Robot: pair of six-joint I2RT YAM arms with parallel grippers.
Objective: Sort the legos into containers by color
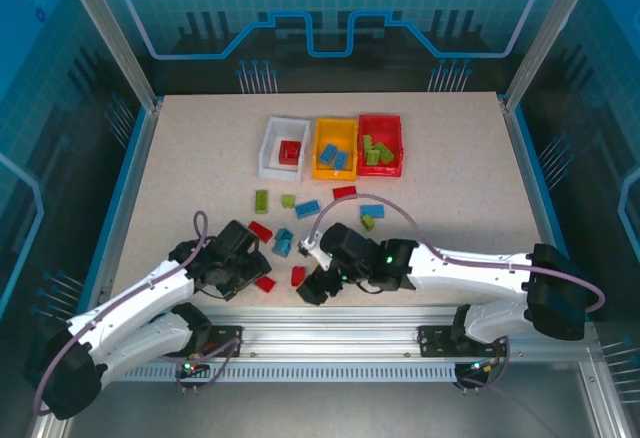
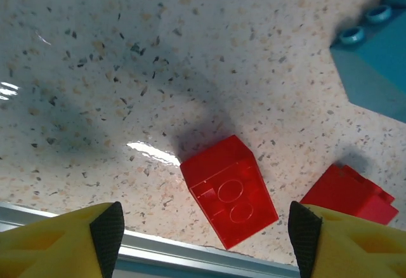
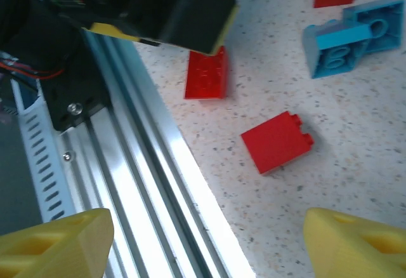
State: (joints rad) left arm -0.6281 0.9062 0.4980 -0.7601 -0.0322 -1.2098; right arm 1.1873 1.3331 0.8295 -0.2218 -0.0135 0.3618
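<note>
Where the speckled, stone-look table (image 1: 200,158) runs to its far side, we see three small open-topped plastic bins standing side by side. The white bin (image 1: 270,153) on the left holds a red brick. The orange-yellow bin (image 1: 336,170) in the middle holds blue bricks (image 1: 333,155), and the red bin (image 1: 380,121) on the right holds lime green bricks (image 1: 376,152). Nearer to us, loose bricks (image 1: 307,208) in red, blue and green lie scattered between the bins and the arms. The left gripper (image 2: 206,238) hangs low with its jaws wide, its yellow fingers (image 2: 60,240) tipped with black pads. It holds nothing. Just beyond it, a glossy red brick (image 2: 228,192) lies tilted, a face with two round outlines turned up. A second red brick (image 2: 349,195) lies to its right, and a blue studded brick (image 2: 374,62) lies farther off. The right gripper (image 3: 209,243) is also spread wide and empty, just short of the ribbed metal rail (image 3: 146,183) at the table's near edge.
</note>
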